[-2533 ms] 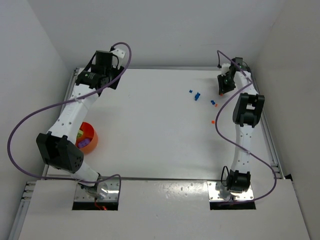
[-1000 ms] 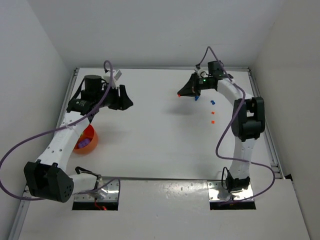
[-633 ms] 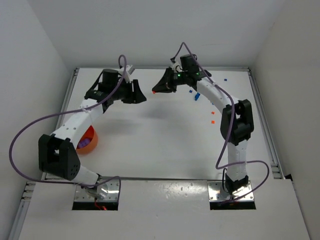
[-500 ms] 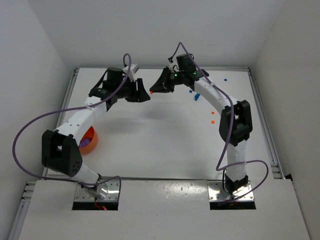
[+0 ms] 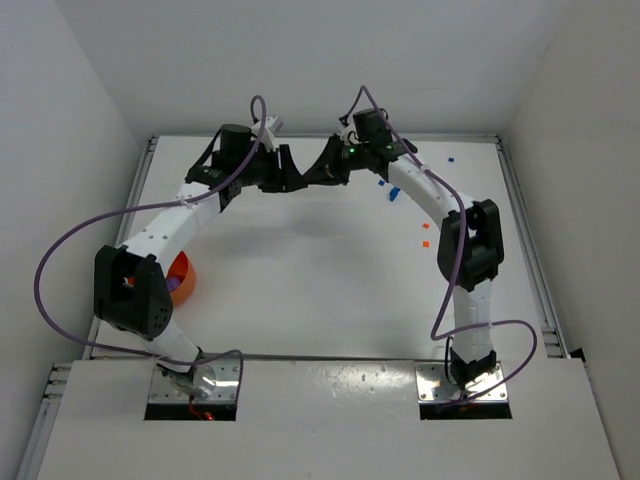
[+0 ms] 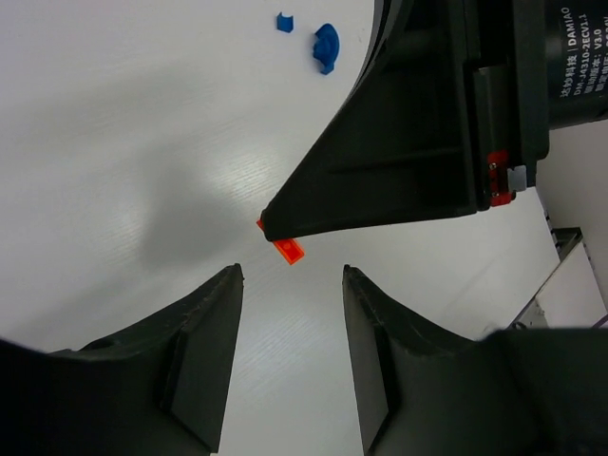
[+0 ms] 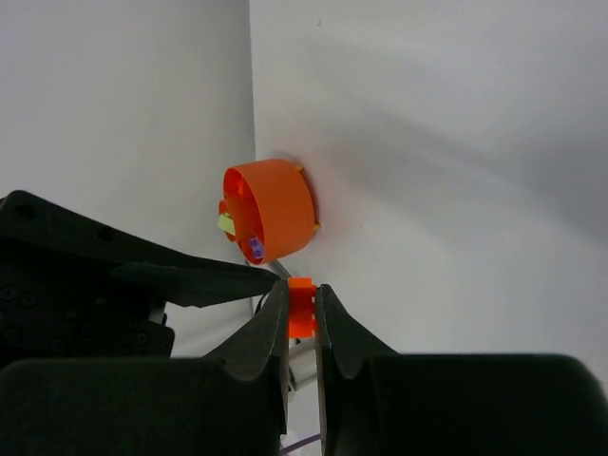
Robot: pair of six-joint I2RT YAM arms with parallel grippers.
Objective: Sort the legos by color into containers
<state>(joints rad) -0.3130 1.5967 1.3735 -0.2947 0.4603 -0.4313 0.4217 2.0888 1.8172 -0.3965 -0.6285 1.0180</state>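
My right gripper (image 7: 302, 289) is shut on a small orange lego (image 7: 302, 310), pinched at its fingertips above the table. In the left wrist view the orange lego (image 6: 288, 248) sticks out of the right gripper's black tip, just beyond my open left gripper (image 6: 291, 270); it is not between the left jaws. In the top view the left gripper (image 5: 293, 182) and right gripper (image 5: 312, 176) meet tip to tip at the back middle. The orange bowl (image 7: 271, 209) holds yellow and purple bits; in the top view the orange bowl (image 5: 180, 278) is partly hidden behind the left arm.
Blue legos (image 5: 393, 192) lie at the back right, and they show in the left wrist view (image 6: 325, 46). Two tiny orange bits (image 5: 426, 228) lie near the right arm. A blue bit (image 5: 450, 158) lies by the back wall. Walls enclose the table on three sides.
The right arm carried the orange lego left from the back right corner. The left arm swung right to meet it. The gap between the two grippers has closed.
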